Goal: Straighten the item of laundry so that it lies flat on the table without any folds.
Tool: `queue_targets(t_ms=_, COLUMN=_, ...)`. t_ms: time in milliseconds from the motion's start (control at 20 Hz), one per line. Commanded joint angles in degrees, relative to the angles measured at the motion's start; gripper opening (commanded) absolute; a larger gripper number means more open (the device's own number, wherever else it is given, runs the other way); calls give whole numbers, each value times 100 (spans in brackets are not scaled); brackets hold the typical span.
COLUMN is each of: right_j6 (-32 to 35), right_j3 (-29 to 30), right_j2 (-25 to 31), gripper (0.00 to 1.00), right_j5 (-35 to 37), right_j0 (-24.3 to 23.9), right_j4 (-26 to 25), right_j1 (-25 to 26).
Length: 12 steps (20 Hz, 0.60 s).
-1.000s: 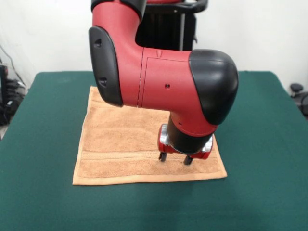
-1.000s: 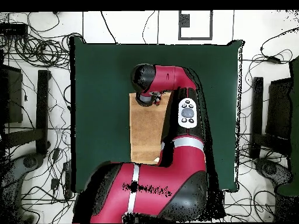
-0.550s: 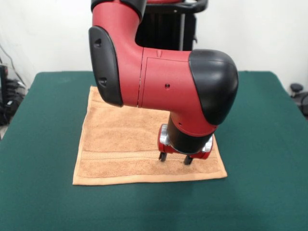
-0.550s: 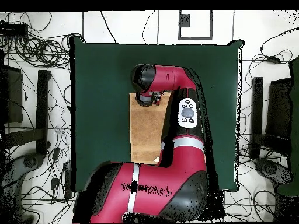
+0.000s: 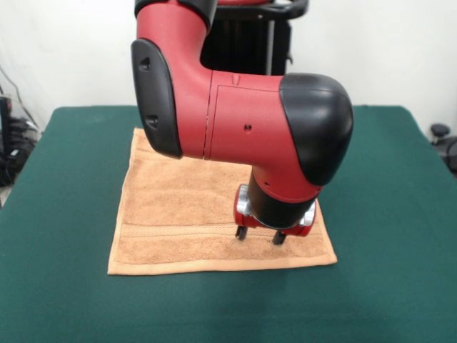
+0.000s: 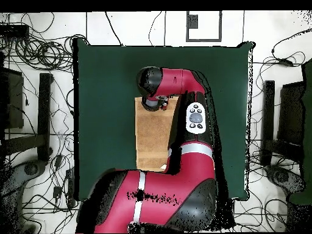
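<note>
Over the towel point(image 5: 187, 214), near its woven band, my fingers point(image 5: 259, 236) hang spread apart, gripping nothing; it lies flat on the tabletop point(image 5: 385, 286).

one towel point(image 5: 178, 214) (orange-tan), one table point(image 5: 71, 307), one gripper point(image 5: 258, 236)

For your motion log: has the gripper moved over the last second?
No. The gripper holds the same spot over the towel's woven band near the front edge.
</note>
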Motion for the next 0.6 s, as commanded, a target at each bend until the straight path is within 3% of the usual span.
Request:
queue_targets(t_ms=50, right_j6=1397, right_j3=-108, right_j2=228, gripper=100, right_j5=-1572, right_j0=-28, right_j4=135, right_j1=165)
queue_targets(t_ms=600, right_j6=1281, right_j3=-58, right_j2=256, gripper=100, right_j5=-1588, right_j0=-94, right_j4=165, right_j1=105)
